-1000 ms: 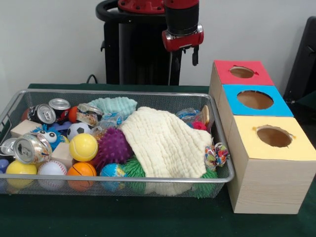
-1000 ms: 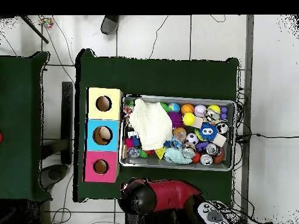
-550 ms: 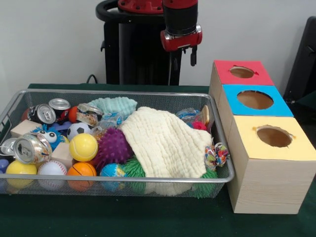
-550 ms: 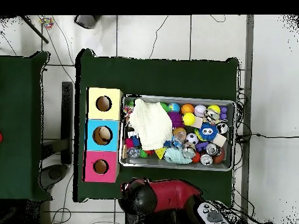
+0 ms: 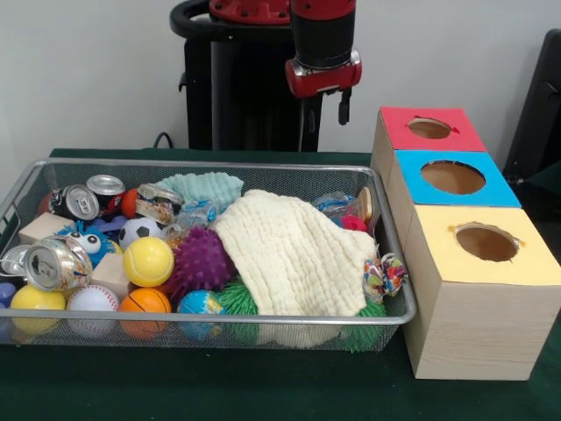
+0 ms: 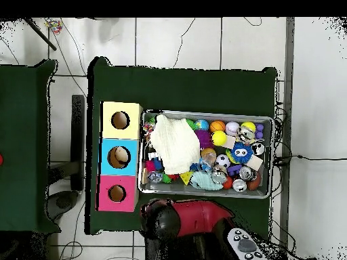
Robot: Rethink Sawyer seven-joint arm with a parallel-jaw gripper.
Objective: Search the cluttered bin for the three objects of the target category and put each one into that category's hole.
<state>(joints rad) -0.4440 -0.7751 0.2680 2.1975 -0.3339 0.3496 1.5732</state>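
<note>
The robot's gripper (image 5: pixel 323 103) hangs high above the far edge of the wire bin (image 5: pixel 35 172), well clear of everything in it; it carries nothing, and its claw is spread. Nothing appears to be in transit, and the search of the bin seems not to have begun in earnest. Nothing shows which category is the target, so all three wanted objects are presumably among the clutter.

To the right of the bin stand three boxes in a row, each with one round hole on top: a yellow box (image 5: pixel 504 263) nearest, a blue box (image 5: pixel 491 189) in the middle and a red box (image 5: pixel 399 127) farthest. What lies inside the holes cannot be seen.

A cream cloth (image 5: pixel 294 254) covers much of the bin's right half and may hide more beneath it. On the left lie at least four drink cans (image 5: pixel 53 261), one of them near the front and three at the far side. At least eight smooth balls can be counted, among them a yellow ball (image 5: pixel 147 260) and a small basketball (image 5: pixel 145 303), plus one purple spiky ball (image 5: pixel 203 259) and at least one green spiky ball (image 5: pixel 238 298). A pale green cloth (image 5: pixel 203 187) lies at the far side, and two wooden blocks (image 5: pixel 42 226) show at the left.
</note>
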